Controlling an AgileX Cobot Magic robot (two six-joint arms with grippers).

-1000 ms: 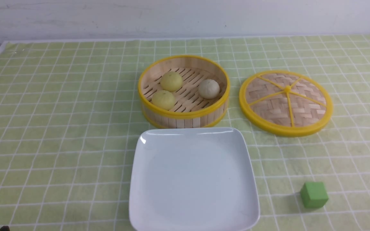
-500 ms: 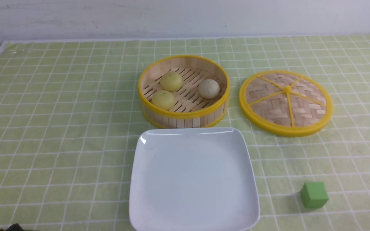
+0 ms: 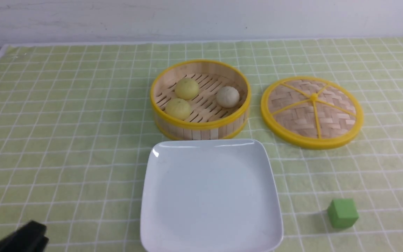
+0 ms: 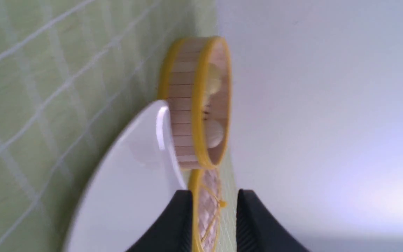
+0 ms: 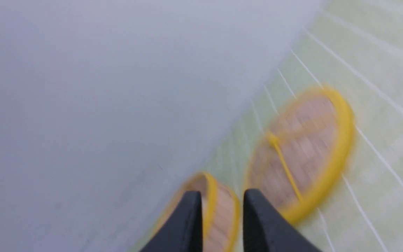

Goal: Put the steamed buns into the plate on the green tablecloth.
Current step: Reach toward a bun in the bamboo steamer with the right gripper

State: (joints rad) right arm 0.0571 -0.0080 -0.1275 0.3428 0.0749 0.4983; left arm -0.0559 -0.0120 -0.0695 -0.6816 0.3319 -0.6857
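Progress nil, judging by the layout. Buns (image 3: 186, 88) all three inside steamer (image 3: 201, 130), on the slats: two yellow toward the left side, grey-white one (image 3: 227, 97) toward the right, none touching another. Plate (image 3: 208, 196) bare, just in front of steamer, flat on cloth (image 3: 65, 140) covering the surface. Lid (image 3: 311, 112) off, lying flat to the right of steamer, so no uncovering needed. Cube (image 3: 342, 212) near the right front, apart from everything, no part in the job.

Left jaws low at the near left corner of the front view, parted, nothing between them, well short of steamer. Right jaws outside the front view; parted and empty in the blurred right wrist view, aimed toward steamer and lid.

Left to do, by this reckoning: everything. Reach into steamer, grip a bun, carry over the rim, set down on plate, then the same twice more. Probable first pick for the left side: nearer yellow bun (image 3: 178, 108).
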